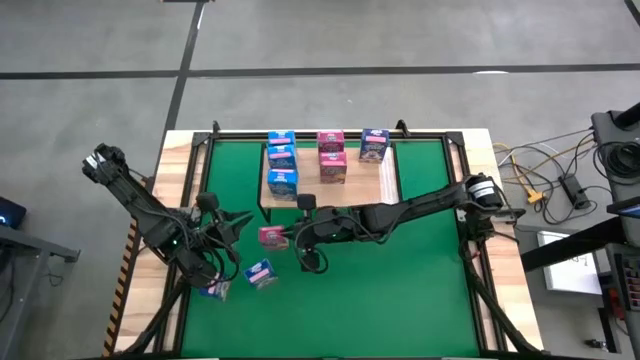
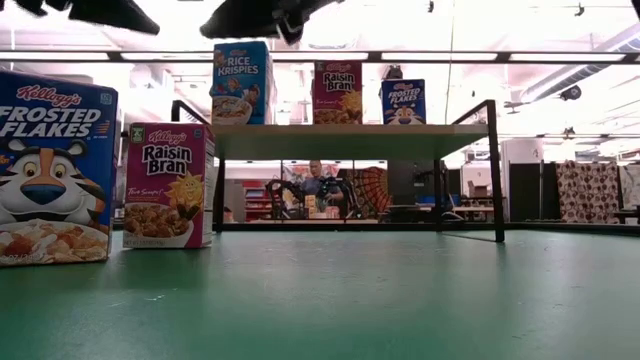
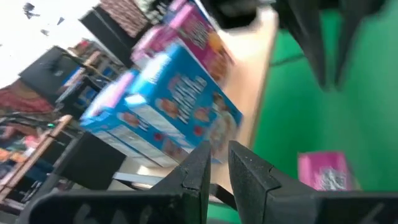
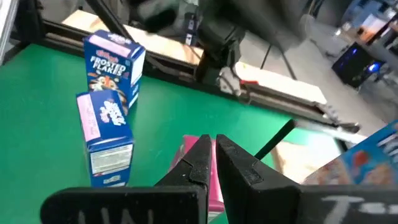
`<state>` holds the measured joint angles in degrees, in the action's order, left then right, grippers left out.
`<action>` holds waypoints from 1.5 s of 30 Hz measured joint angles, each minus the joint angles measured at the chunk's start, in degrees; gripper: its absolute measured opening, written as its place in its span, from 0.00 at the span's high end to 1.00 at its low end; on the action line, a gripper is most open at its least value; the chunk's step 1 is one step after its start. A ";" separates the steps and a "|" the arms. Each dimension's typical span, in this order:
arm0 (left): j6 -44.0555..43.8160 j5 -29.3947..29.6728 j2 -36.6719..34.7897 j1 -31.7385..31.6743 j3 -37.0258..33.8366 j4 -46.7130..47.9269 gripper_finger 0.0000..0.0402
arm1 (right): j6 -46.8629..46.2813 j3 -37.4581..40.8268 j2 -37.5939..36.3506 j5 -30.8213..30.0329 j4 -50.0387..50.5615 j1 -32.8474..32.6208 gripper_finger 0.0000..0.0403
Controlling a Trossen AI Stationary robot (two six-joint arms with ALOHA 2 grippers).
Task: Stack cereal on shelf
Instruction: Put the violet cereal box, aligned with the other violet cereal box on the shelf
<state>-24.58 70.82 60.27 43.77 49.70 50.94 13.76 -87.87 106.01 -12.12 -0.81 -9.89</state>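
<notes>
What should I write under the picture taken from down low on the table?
Small printed cardboard cereal boxes line the light-wood, black-framed shelf, while two more wait on the green mat.

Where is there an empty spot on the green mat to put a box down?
The green mat is bare across its near and right parts. It is crowded at the left, where the pink box and two blue boxes stand beside both grippers. The shelf has room at its right end.

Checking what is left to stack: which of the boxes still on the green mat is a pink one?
The pink Raisin Bran box, standing just ahead of the right end effector. The other two on the mat are blue.
</notes>
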 joint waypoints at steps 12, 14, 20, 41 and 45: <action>-0.35 1.80 1.01 0.00 0.30 -3.26 0.90 | -2.65 0.06 4.57 -1.66 -3.66 -0.35 0.97; -0.26 1.89 1.27 0.00 0.30 -3.74 0.90 | -2.13 0.06 5.90 -1.67 -6.77 -0.35 0.97; 0.09 2.12 1.36 0.00 0.30 -4.87 0.90 | -0.24 0.06 9.55 -5.79 -12.88 -0.35 0.97; 0.12 2.12 1.58 0.00 0.30 -6.86 0.90 | -5.68 0.00 10.36 -10.56 -5.46 -0.68 0.97; 0.30 2.12 1.59 0.00 0.30 -6.86 0.90 | -5.76 0.00 10.04 -10.41 -5.32 -1.30 0.97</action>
<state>-24.28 72.95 61.86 43.77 50.00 44.07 8.00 -87.88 116.05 -22.52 -6.13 -11.19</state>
